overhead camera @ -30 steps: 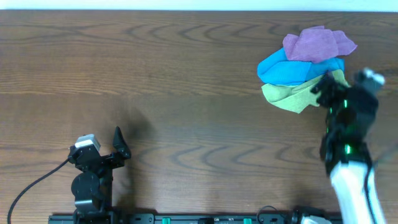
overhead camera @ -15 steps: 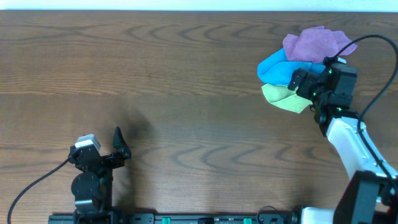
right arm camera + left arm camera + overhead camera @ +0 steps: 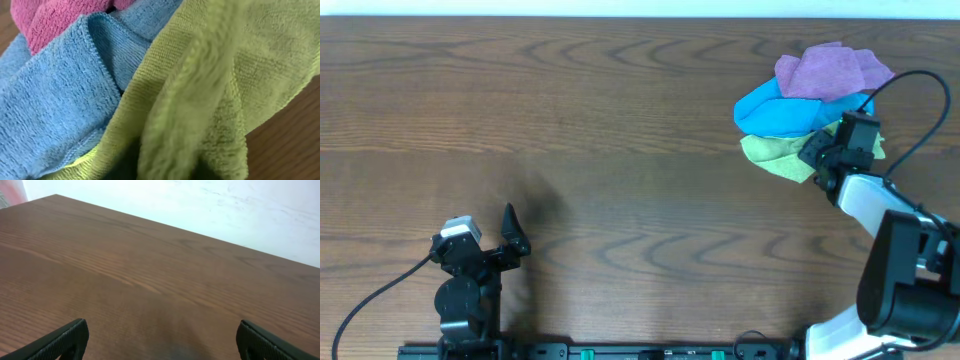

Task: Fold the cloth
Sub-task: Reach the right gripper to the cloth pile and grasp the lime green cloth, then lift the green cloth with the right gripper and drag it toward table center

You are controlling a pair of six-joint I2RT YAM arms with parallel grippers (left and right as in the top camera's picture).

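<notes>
Three crumpled cloths lie piled at the table's back right: a purple one point(image 3: 825, 72) on top, a blue one point(image 3: 785, 110) under it, and a green cloth point(image 3: 775, 155) at the bottom. My right gripper point(image 3: 817, 152) sits low at the middle of the green cloth. In the right wrist view a raised ridge of the green cloth point(image 3: 240, 65) is bunched at the gripper point(image 3: 167, 165), which looks shut on it; its fingers are hidden by the fabric. My left gripper point(image 3: 510, 232) rests at the front left, open and empty, fingers point(image 3: 65, 340) wide over bare wood.
The wooden table point(image 3: 620, 150) stretches between the arms. The right arm's black cable point(image 3: 920, 110) loops beside the pile. In the right wrist view the blue cloth point(image 3: 55, 110) and the pink-purple one point(image 3: 55, 20) lie just left of the green.
My right arm swung from right of the pile over the cloths, then dropped to the middle of the green cloth and closed on a fold. The left arm has not moved.
</notes>
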